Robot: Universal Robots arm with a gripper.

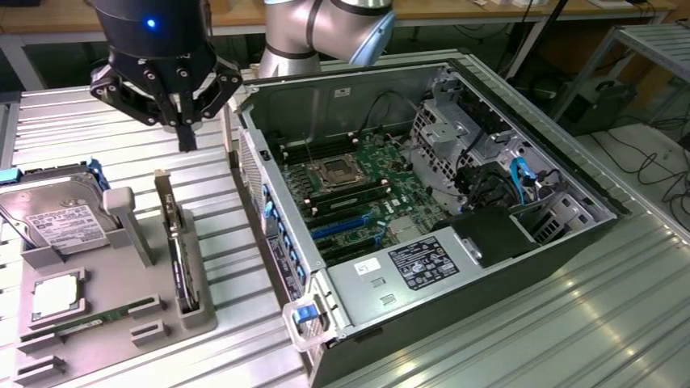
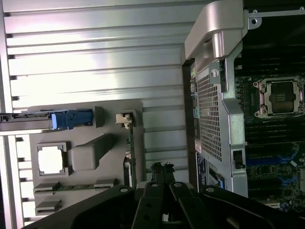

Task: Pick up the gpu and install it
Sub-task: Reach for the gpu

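One gpu stands on its long edge in a slot of the grey holder tray, just beside the open computer case. The gripper hangs above the table near one end of the card, not touching it. Its fingers are pressed together and hold nothing. I judge the work is at the approach step, with the pick not yet made. A grasp here calls for the fingers to part and come straight down over the card's thin top edge. Room is narrow: the case wall is on one side, a grey post and the hard drive on the other.
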